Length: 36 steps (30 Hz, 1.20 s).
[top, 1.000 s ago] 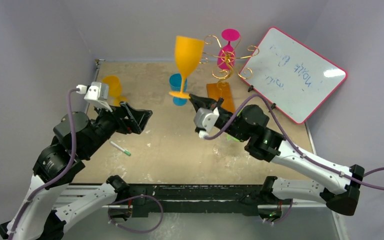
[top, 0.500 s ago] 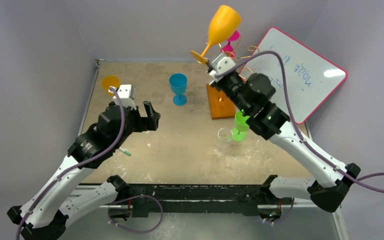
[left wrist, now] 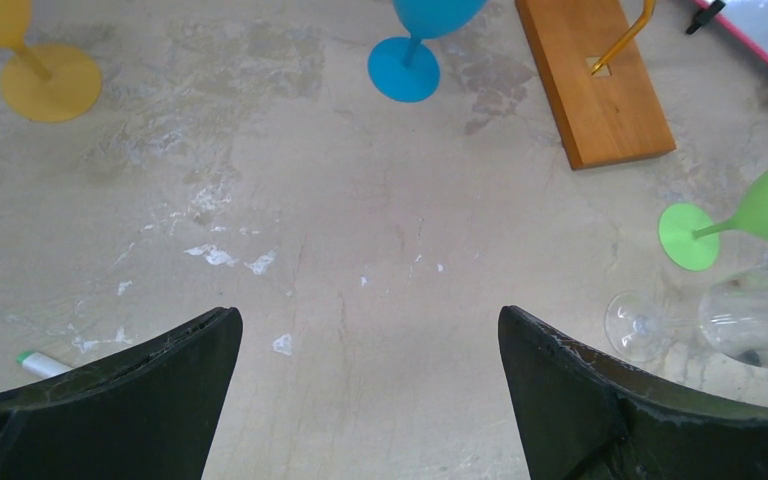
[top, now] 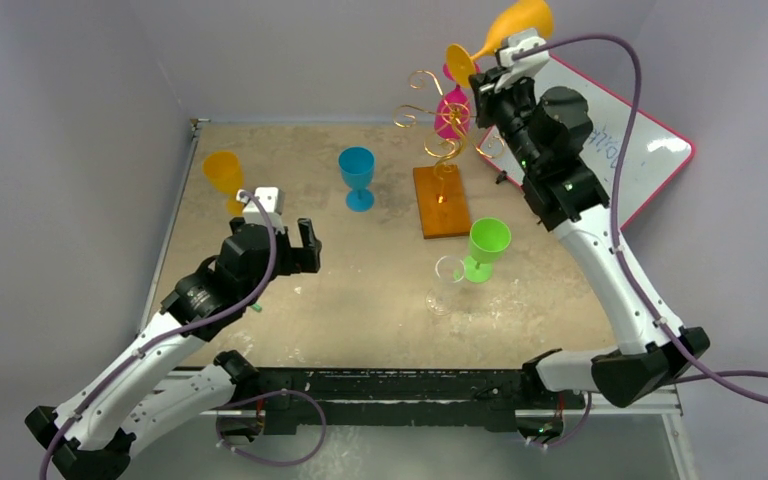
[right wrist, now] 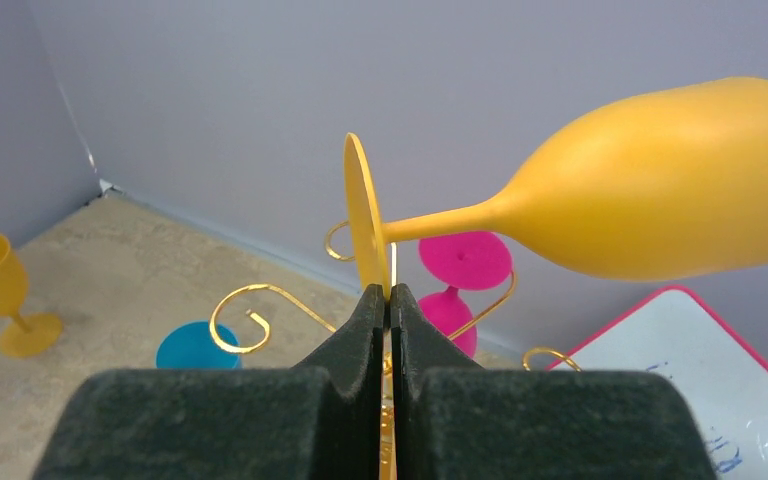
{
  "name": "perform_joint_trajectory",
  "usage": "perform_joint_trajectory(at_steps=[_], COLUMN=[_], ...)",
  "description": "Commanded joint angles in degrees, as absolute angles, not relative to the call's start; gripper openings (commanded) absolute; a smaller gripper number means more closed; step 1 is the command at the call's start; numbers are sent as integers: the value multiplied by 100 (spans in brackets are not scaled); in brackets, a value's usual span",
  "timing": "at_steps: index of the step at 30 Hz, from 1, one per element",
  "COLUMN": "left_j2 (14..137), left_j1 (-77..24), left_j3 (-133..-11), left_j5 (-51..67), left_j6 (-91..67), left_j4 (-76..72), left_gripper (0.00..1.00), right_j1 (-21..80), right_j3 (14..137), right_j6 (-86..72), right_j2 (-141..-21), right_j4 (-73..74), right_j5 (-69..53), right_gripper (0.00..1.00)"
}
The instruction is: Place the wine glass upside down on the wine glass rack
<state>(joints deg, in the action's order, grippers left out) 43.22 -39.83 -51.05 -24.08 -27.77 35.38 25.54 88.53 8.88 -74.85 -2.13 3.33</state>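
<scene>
Where right jaws pinch, wine glass (right wrist: 660, 190) juts sideways.

- Blue wine glass (top: 357, 165), upright on the bench (top: 360, 290).
- Yellow-orange wine glass (top: 223, 172), upright at the far left.
- Green wine glass (top: 488, 240), upright, just beside a clear wine glass (top: 445, 285) standing upright.
- Green-tipped marker (left wrist: 40, 363).
- Pink-framed whiteboard (top: 650, 150), scribbled on.
- Pink wine glass (top: 452, 110), inverted.

Pink glass (top: 453, 112) hanging at back of wine glass rack (top: 441, 200), whiteboard (top: 660, 150) just beside, left scroll arms (top: 410, 113) free

Rack (top: 441, 204) left of whiteboard (top: 660, 150); wine glass (top: 516, 21) apparently above rack.
</scene>
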Motion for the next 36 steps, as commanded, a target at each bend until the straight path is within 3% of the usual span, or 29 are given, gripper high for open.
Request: perform_joint_trajectory(at_steps=[1,16,36], left_j2=[4433,4499,4405], left_j1=[-3999,-3999,-3999], left_j3=[-5000,-4944,-4928], left_j5=[-2455,-2303,-2310], left_j6=[-2627,-2527,-2531], left_j4=[3150,3119,3120], left_gripper=[100,100,100], right_j1=[2088,564,23], right_j3=[9446,9555,9295], right_j6=[-102,-2773,-4719], right_j2=[-7717,-8325,-8739], right_j4=[-208,-367,-409], right_j5=[146,-454,-1016], right_gripper=[0,0,0])
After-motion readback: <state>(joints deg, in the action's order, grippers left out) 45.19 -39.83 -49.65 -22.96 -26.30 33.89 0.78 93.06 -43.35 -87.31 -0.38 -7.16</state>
